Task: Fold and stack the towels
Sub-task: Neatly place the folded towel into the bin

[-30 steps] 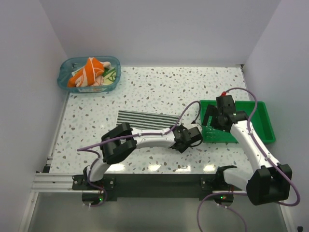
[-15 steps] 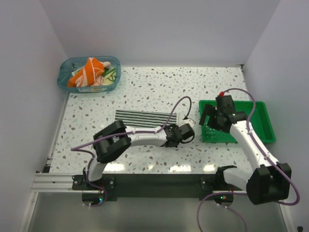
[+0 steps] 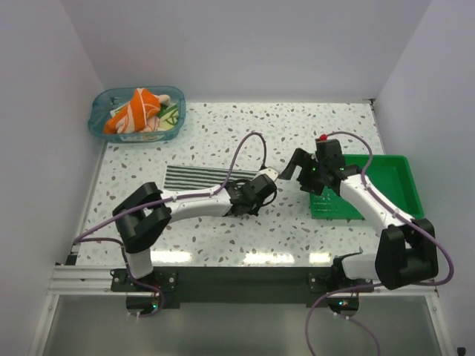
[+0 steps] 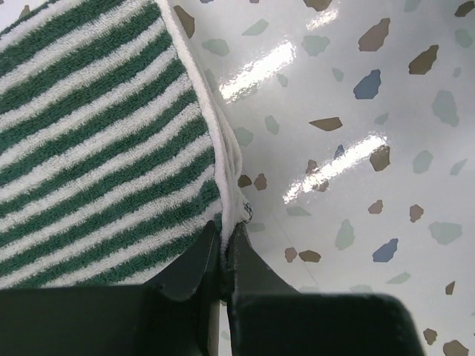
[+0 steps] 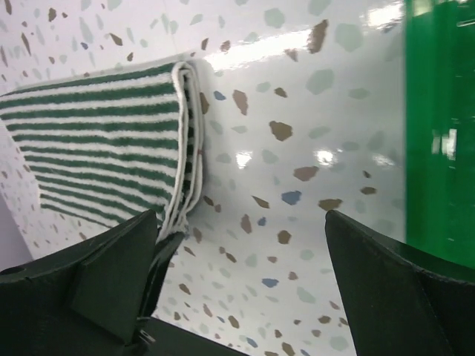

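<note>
A dark-and-white striped towel [image 3: 194,178] lies flat on the speckled table, left of centre. My left gripper [image 3: 252,196] is shut on the white hem at its right edge; in the left wrist view the towel [image 4: 96,126] fills the upper left and the gripper [image 4: 225,239] pinches the hem. My right gripper [image 3: 300,172] hangs open just right of the towel. Its wrist view shows the gripper [image 5: 245,252] over bare table, with the towel [image 5: 104,141] doubled over at its right edge. An orange towel [image 3: 133,110] and a green towel [image 3: 171,115] lie bunched in a blue basket.
The blue basket [image 3: 100,124] stands at the back left corner. A green tray [image 3: 404,185] sits at the right, beside my right arm, and shows in the right wrist view as the tray [image 5: 438,111]. White walls close the table on three sides.
My left gripper shut on the striped towel's right edge and drew it leftward. The right arm swung left from over the green tray toward the towel, still open.
</note>
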You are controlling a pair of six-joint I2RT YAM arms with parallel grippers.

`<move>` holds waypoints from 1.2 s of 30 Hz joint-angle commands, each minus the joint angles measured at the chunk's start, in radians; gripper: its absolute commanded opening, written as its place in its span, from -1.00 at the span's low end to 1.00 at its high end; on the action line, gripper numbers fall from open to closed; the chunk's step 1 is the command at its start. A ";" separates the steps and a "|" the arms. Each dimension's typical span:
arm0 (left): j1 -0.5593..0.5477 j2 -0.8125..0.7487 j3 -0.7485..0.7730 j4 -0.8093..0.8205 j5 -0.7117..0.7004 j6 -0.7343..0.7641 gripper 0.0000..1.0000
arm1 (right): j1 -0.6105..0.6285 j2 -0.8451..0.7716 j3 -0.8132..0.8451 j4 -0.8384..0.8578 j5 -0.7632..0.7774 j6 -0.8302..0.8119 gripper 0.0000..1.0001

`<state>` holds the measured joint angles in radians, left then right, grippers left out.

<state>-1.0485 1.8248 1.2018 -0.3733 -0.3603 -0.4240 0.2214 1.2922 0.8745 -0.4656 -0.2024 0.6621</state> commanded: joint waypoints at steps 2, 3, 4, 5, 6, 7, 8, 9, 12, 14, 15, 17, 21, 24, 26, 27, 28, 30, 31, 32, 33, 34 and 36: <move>0.013 -0.087 -0.015 0.051 0.015 -0.033 -1.00 | 0.061 0.086 -0.002 0.179 -0.049 0.135 0.97; 0.013 -0.094 -0.019 0.051 0.014 -0.035 -1.00 | 0.068 0.104 -0.003 0.197 -0.061 0.151 0.97; 0.016 -0.107 -0.021 0.054 0.015 -0.035 -1.00 | 0.087 0.125 -0.003 0.228 -0.071 0.175 0.97; 0.016 -0.110 -0.022 0.054 0.015 -0.038 -1.00 | 0.096 0.143 -0.002 0.241 -0.078 0.185 0.97; 0.016 -0.116 -0.024 0.051 0.014 -0.039 -1.00 | 0.107 0.178 0.003 0.252 -0.084 0.194 0.97; 0.018 -0.117 -0.025 0.050 0.012 -0.041 -1.00 | 0.128 0.196 0.003 0.278 -0.086 0.212 0.97; 0.018 -0.121 -0.025 0.051 0.012 -0.044 -1.00 | 0.137 0.212 0.003 0.291 -0.089 0.223 0.97; 0.019 -0.121 -0.028 0.054 0.012 -0.042 -1.00 | 0.145 0.246 0.000 0.306 -0.095 0.235 0.97; 0.022 -0.119 -0.024 0.053 0.017 -0.044 -1.00 | 0.162 0.289 -0.020 0.390 -0.123 0.292 0.97; 0.022 -0.119 -0.021 0.053 0.018 -0.047 -1.00 | 0.176 0.328 -0.019 0.423 -0.130 0.314 0.97; 0.024 -0.116 -0.019 0.053 0.018 -0.048 -1.00 | 0.180 0.340 -0.017 0.433 -0.134 0.320 0.97; 0.024 -0.114 -0.016 0.053 0.018 -0.052 -1.00 | 0.197 0.375 -0.014 0.453 -0.140 0.337 0.97; 0.024 -0.102 -0.002 0.053 0.018 -0.061 -1.00 | 0.226 0.424 -0.025 0.501 -0.155 0.381 0.97; 0.024 -0.090 0.005 0.051 0.023 -0.068 -1.00 | 0.248 0.447 -0.040 0.542 -0.163 0.415 0.96; 0.024 -0.088 0.007 0.054 0.029 -0.079 -1.00 | 0.260 0.467 -0.045 0.568 -0.172 0.424 0.91; 0.024 -0.085 0.007 0.059 0.038 -0.081 -1.00 | 0.265 0.470 -0.045 0.582 -0.178 0.430 0.89; 0.024 -0.085 0.007 0.060 0.041 -0.082 -1.00 | 0.268 0.475 -0.045 0.587 -0.177 0.433 0.84; 0.025 -0.079 0.010 0.065 0.052 -0.090 -1.00 | 0.271 0.481 -0.046 0.596 -0.170 0.433 0.77; 0.024 -0.078 0.012 0.065 0.058 -0.094 -1.00 | 0.271 0.483 -0.046 0.605 -0.167 0.432 0.69; 0.024 -0.076 0.013 0.066 0.061 -0.102 -1.00 | 0.271 0.487 -0.042 0.607 -0.166 0.432 0.65; 0.024 -0.070 0.013 0.071 0.072 -0.107 -1.00 | 0.271 0.492 -0.040 0.619 -0.166 0.432 0.56; 0.024 -0.068 0.015 0.071 0.073 -0.113 -1.00 | 0.271 0.495 -0.039 0.624 -0.167 0.432 0.53; 0.024 -0.062 0.015 0.077 0.075 -0.127 -1.00 | 0.271 0.499 -0.034 0.627 -0.164 0.427 0.42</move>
<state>-1.0279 1.7531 1.1809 -0.3561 -0.3065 -0.5056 0.4866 1.7702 0.8467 0.1326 -0.3824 1.0847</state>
